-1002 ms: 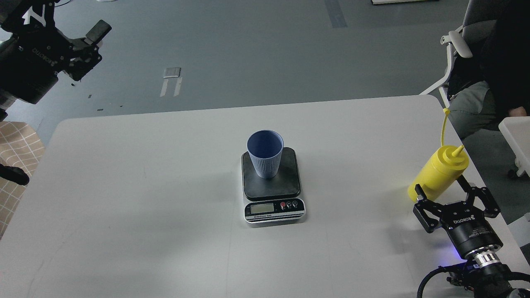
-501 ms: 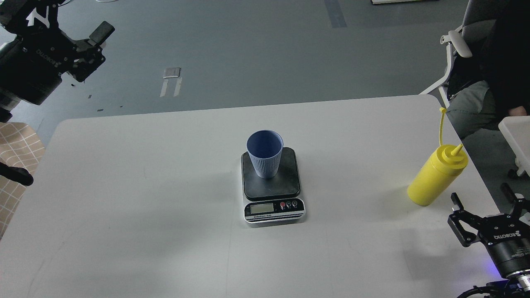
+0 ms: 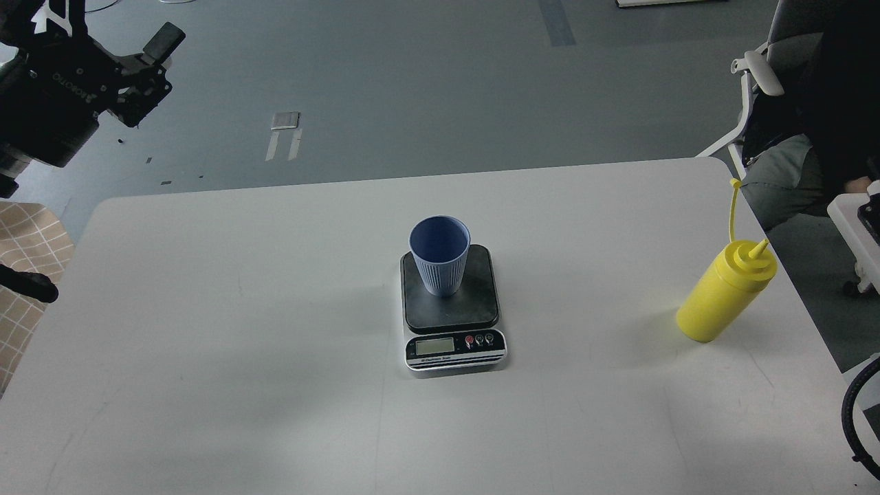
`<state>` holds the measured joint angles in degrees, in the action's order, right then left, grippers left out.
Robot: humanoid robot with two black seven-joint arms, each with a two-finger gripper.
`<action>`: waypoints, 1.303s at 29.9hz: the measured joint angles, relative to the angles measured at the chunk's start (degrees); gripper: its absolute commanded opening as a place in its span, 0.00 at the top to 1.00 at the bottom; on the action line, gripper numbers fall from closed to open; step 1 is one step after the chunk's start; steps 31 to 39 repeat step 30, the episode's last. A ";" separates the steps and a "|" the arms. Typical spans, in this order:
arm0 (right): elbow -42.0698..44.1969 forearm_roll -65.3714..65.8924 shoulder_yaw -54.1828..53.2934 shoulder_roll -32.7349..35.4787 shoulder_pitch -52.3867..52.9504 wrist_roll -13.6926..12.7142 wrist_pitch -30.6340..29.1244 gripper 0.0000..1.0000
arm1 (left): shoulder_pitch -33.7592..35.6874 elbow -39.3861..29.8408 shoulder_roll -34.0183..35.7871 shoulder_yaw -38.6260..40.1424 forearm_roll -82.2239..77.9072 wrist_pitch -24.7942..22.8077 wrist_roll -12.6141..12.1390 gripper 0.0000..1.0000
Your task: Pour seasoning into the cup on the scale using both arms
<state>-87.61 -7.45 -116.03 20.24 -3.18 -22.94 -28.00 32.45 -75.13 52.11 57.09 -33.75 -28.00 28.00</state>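
Upright, the blue cup stands on the scale.

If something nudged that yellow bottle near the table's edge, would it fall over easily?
Probably. The bottle is tall and narrow, so a push near its cap would likely tip it. Being round, it might then roll, and the table edge is close. It looks like soft plastic, so it may give when squeezed.

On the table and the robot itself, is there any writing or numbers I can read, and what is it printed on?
"ROBOTIQ": white lettering on the left gripper, seen upside down and only just legible.
Scale: a line of print runs under its display, too small to read.
Scale display: no digits can be made out.
Scale buttons: small symbols, too small to read.
Cup and seasoning: no writing visible.
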 measured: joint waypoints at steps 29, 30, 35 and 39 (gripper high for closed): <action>28.04 41.02 32.09 -20.17 57.55 1.79 0.00 0.00 | 19.66 22.38 -29.41 3.55 7.97 0.00 -0.68 0.02; 27.68 41.09 32.05 -20.20 57.26 1.79 0.00 0.00 | 19.80 22.55 -30.45 3.47 7.85 0.00 -0.71 0.02; 27.68 41.09 32.05 -20.20 57.26 1.79 0.00 0.00 | 19.80 22.55 -30.45 3.47 7.85 0.00 -0.71 0.02; 27.68 41.09 32.05 -20.20 57.26 1.79 0.00 0.00 | 19.80 22.55 -30.45 3.47 7.85 0.00 -0.71 0.02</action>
